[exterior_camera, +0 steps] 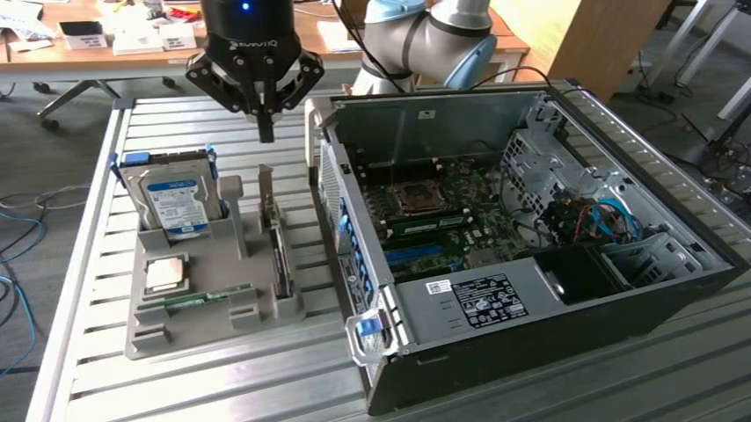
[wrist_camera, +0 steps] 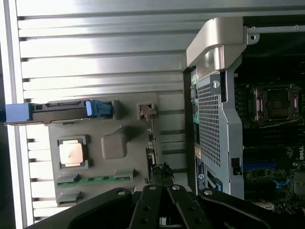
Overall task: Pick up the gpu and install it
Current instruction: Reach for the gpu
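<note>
In the exterior view I am hanging my gripper (exterior_camera: 266, 130) over the slatted counter (exterior_camera: 164, 132). Its fingers are pressing together on nothing. The gpu (exterior_camera: 277, 246) is standing on its long edge in a grey holder (exterior_camera: 188, 338), below the gripper and clear of it, with its silver bracket at the end nearer the gripper. The holder is also carrying a hard drive (exterior_camera: 176, 200), upright toward the exterior view's left, a cpu (exterior_camera: 168, 274) lying flat, and a green ram stick (exterior_camera: 206, 297) just beside the cpu. An open case (exterior_camera: 528, 352) is lying on its side toward the exterior view's right, near the holder, and its motherboard (exterior_camera: 434, 211) is showing.

In the wrist view I am looking down past my closed gripper (wrist_camera: 160, 191). The gpu (wrist_camera: 152, 143) is showing edge-on as a thin dark strip along the side of the holder (wrist_camera: 114, 143) nearest the case (wrist_camera: 212, 124). The hard drive (wrist_camera: 62, 110), cpu (wrist_camera: 71, 153) and ram stick (wrist_camera: 90, 180) are sitting on the holder's far side from the case. The counter (wrist_camera: 95, 52) is running bare beyond them.
</note>
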Robot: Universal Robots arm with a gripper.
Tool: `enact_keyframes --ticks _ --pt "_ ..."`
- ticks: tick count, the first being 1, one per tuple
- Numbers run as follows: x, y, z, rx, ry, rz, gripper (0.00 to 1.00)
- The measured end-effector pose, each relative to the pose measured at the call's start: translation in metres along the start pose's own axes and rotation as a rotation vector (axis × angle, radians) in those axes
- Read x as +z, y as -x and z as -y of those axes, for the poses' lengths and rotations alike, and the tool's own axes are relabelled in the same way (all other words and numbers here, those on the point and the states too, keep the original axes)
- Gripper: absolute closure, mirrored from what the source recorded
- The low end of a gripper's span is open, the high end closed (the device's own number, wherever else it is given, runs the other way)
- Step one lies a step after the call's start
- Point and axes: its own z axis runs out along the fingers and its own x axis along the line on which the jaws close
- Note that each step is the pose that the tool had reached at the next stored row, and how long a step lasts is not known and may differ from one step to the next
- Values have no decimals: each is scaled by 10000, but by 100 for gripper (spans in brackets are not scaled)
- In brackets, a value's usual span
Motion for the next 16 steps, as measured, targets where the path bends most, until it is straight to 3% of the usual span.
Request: enact_keyframes --ticks 16 --pt "-2 -24 36 0 0 0 89"
